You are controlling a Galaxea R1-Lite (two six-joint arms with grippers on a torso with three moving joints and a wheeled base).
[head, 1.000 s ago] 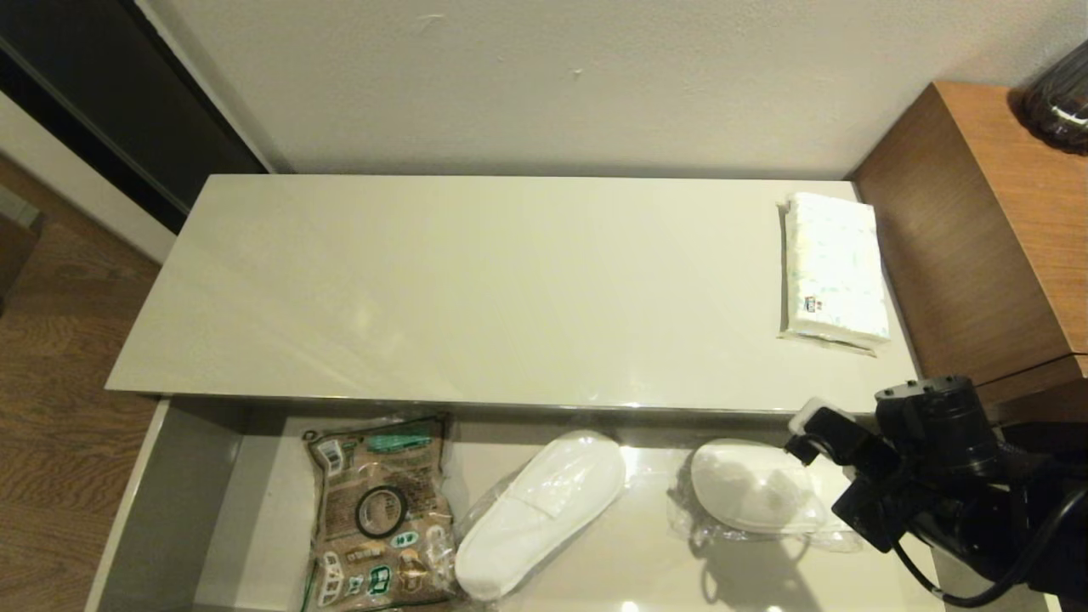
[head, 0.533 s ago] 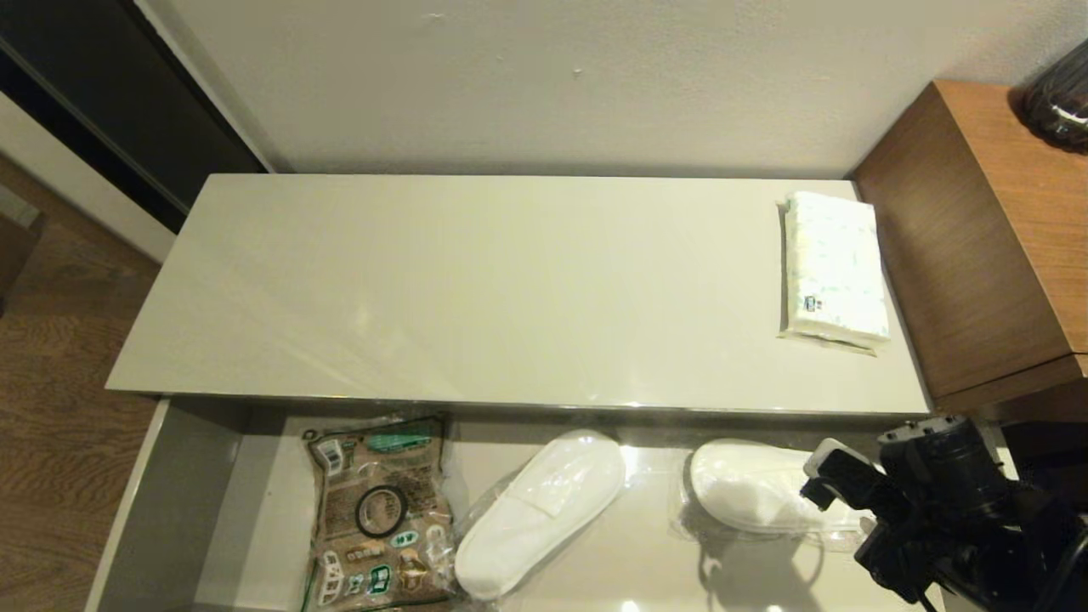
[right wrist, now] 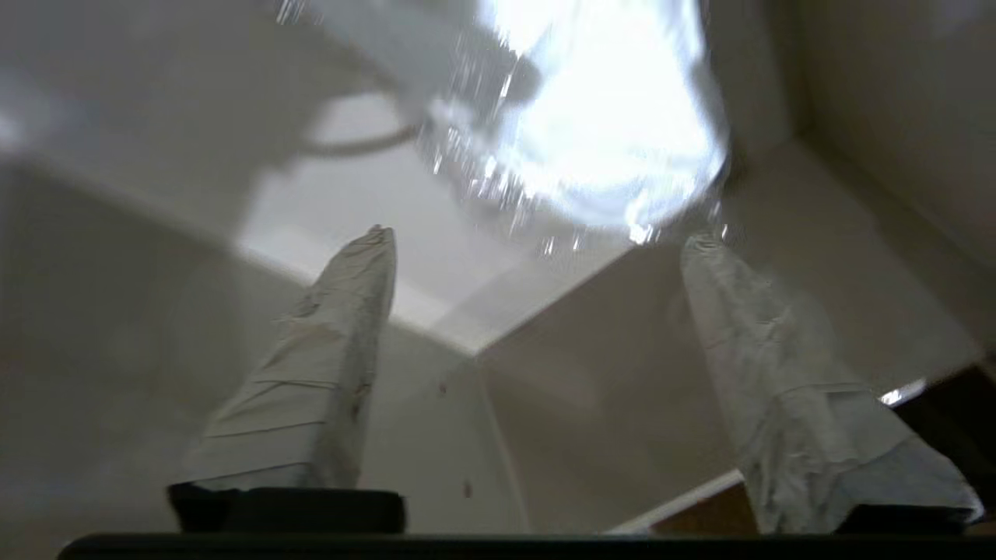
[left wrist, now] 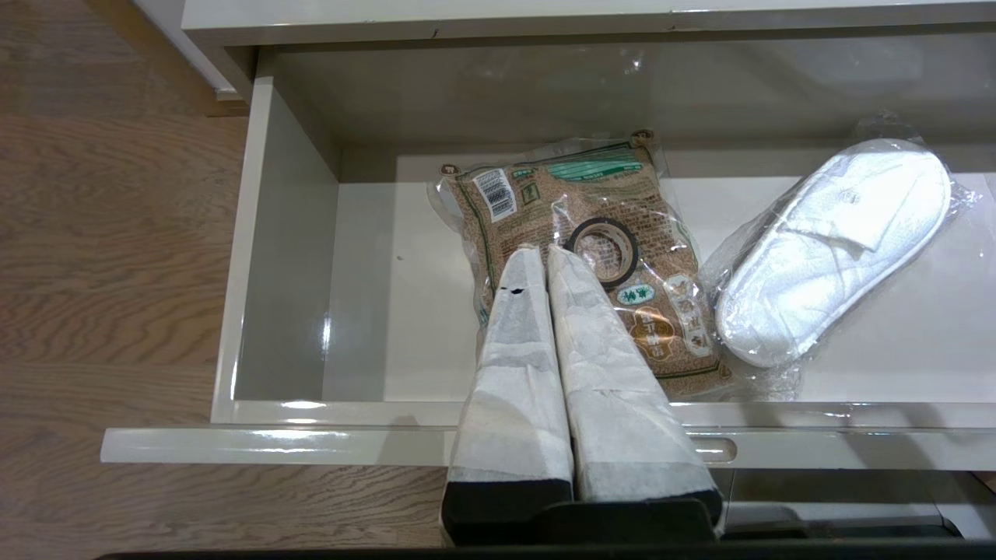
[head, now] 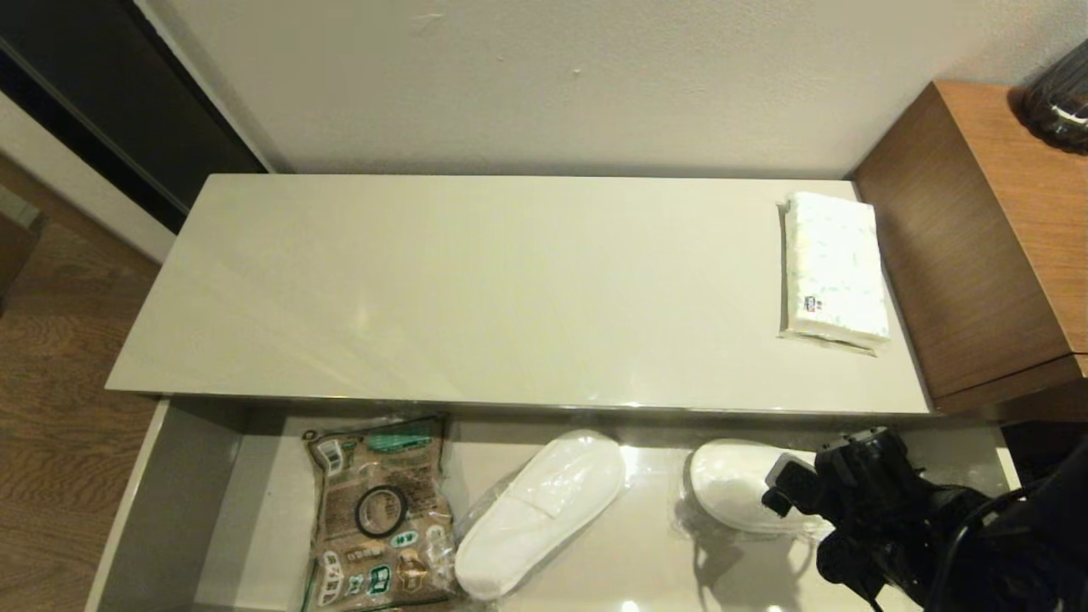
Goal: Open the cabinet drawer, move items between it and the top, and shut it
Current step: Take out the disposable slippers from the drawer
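The cabinet drawer (head: 170, 510) stands pulled out below the top (head: 476, 289). A white tissue pack (head: 833, 268) lies at the right end of the top. Two wrapped white slippers lie in the drawer, one in the middle (head: 540, 510) and one to the right (head: 735, 484). My right gripper (head: 786, 489) is low in the drawer's right part, against that right slipper's near end. In the right wrist view my right gripper (right wrist: 538, 237) is open, nothing between its fingers, and the slipper (right wrist: 607, 117) lies just beyond the tips. My left gripper (left wrist: 545, 253) is shut and empty, before the drawer front (left wrist: 311, 447).
A brown printed bag (head: 378, 510) with a black ring lies in the drawer's left part, next to the middle slipper (left wrist: 832, 249). A taller brown wooden unit (head: 977, 238) borders the top on the right, with a dark glass object (head: 1058, 102) on it. Wood floor lies to the left.
My right gripper has gone from shut to open. Its arm has sunk lower into the drawer and then moved left, toward the right slipper. That slipper lies free on the drawer floor.
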